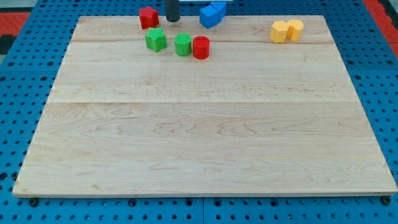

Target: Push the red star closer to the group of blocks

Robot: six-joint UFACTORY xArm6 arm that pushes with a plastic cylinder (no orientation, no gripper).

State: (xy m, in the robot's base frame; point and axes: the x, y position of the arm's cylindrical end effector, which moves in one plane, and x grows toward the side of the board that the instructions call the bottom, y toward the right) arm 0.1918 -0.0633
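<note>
Moving near the view's top edge, my tip (172,20) stands bare, holding nothing, just right of the red star (148,17), apart from it, above the green star (155,40).

A pale wooden tabletop (205,130) fills the view — under it a blue perforated panel (18,74), evenly lit.

Wide open wooden board (205,137) across middle and the view's bottom, free to pass. Crowded along the view's top: red star (148,17) just left of my tip (172,20), blue block (212,14) to its right, green star (155,40), green cylinder (183,45) and red cylinder (201,47) below. Yellow block (286,30) well apart at the view's right, open lane between.
</note>
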